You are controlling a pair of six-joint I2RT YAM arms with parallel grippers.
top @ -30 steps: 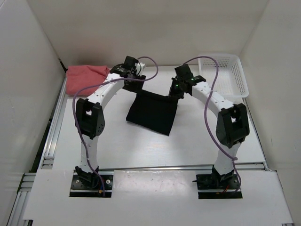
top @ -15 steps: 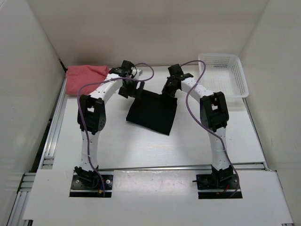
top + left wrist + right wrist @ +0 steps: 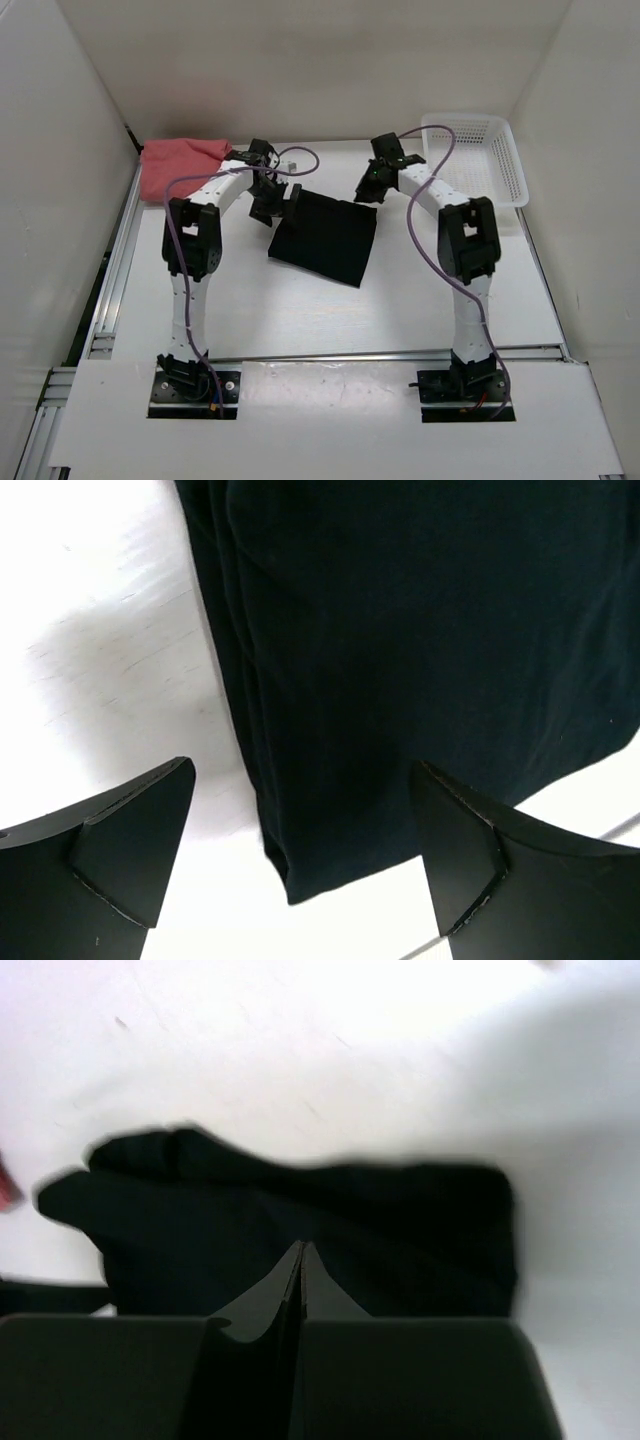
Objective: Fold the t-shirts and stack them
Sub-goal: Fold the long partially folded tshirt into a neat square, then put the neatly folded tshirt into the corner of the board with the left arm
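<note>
Now your left gripper (image 3: pixel 302 780) has just come down and spread wider over the folded black t-shirt (image 3: pixel 325 238), which lies on the surface (image 3: pixel 300 310) beneath it; your right gripper (image 3: pixel 368 190), pinched together, holds nothing. Stacking likely comes next.

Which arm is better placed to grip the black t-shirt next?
Left, probably: the left arm has jaws open astride the edge of the black t-shirt; the right arm has them shut.
</note>
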